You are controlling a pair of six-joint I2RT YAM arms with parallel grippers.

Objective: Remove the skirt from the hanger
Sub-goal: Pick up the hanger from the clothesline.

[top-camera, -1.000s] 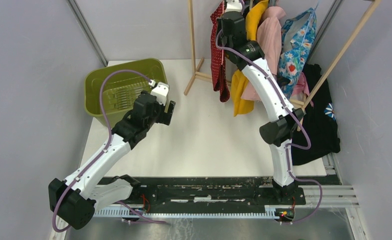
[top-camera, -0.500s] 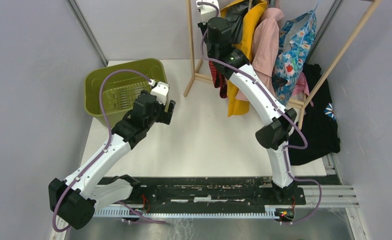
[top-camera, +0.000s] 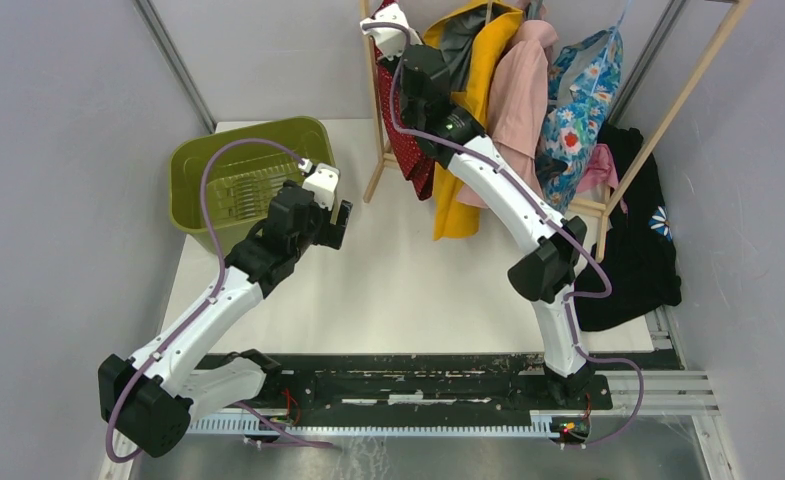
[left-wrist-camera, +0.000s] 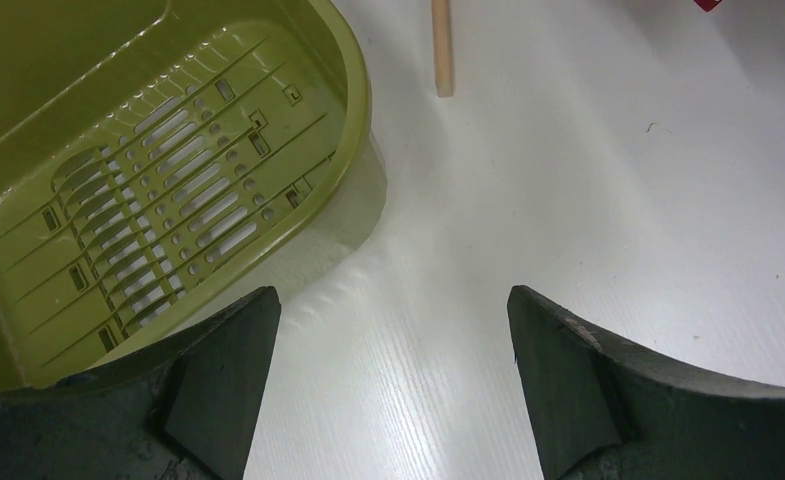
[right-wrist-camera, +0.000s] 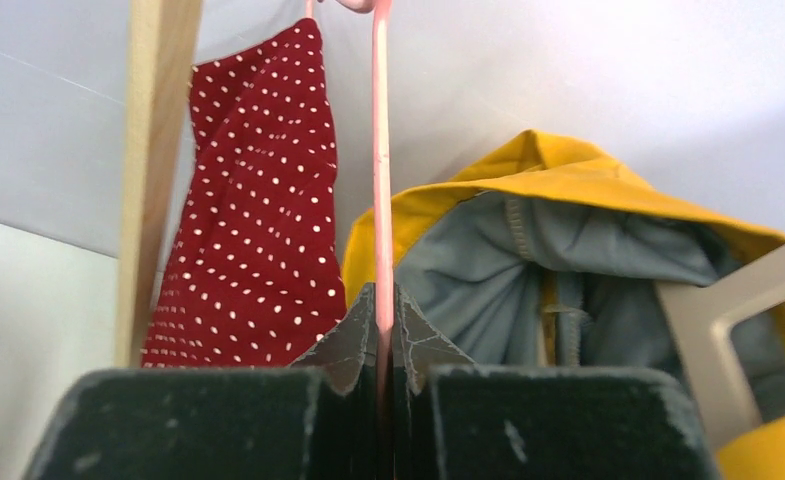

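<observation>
One view: hanger point(right-wrist-camera: 379, 150) in right claw point(right-wrist-camera: 380, 302)

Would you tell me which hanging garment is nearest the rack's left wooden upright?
The red skirt with white dots, right beside that upright; the yellow jacket, pink top and floral garment hang farther away.

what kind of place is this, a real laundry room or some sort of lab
Probably a robot test cell staged as a laundry corner: bare grey panel walls, a wooden clothes rack of hung garments, and a green laundry basket.
</observation>
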